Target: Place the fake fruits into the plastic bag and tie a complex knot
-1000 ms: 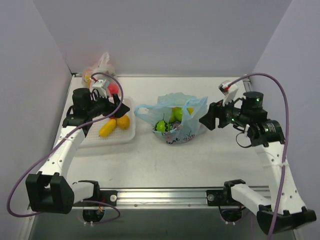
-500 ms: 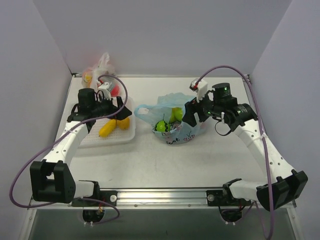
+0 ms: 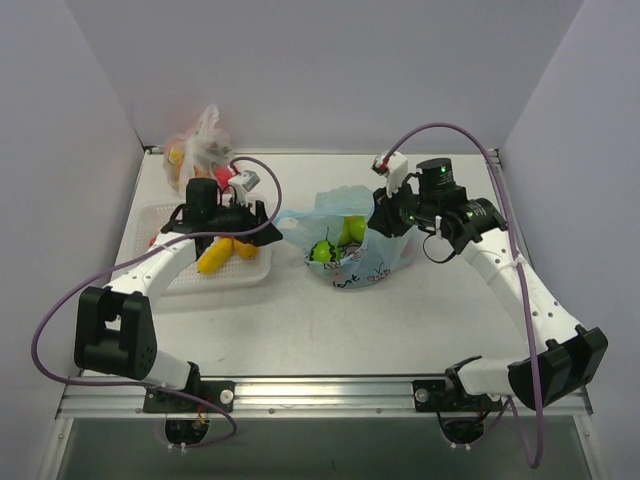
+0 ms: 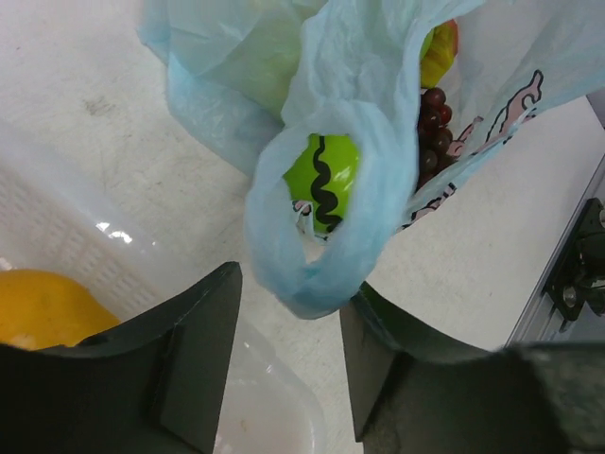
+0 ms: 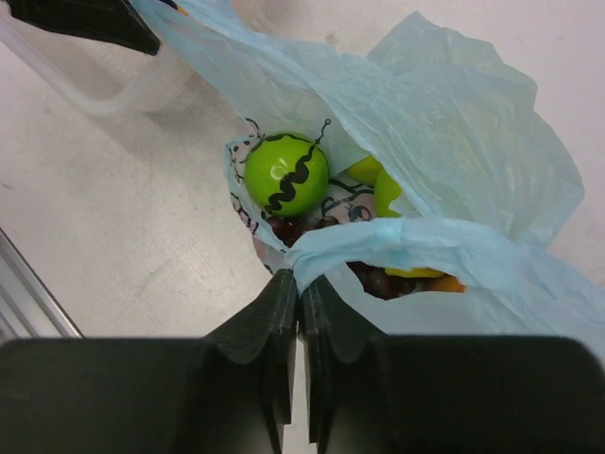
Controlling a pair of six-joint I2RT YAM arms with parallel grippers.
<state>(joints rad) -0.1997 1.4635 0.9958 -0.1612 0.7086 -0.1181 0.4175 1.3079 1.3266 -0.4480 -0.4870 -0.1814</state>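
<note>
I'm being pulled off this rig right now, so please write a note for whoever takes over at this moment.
Left pincer: open at the plastic bag's handle loop, not gripping.
Right pincer: shut on the bag's other handle.
Done: green striped watermelon, grapes and yellow pieces are in the bag.
Left: handles untied, no knot.
</note>
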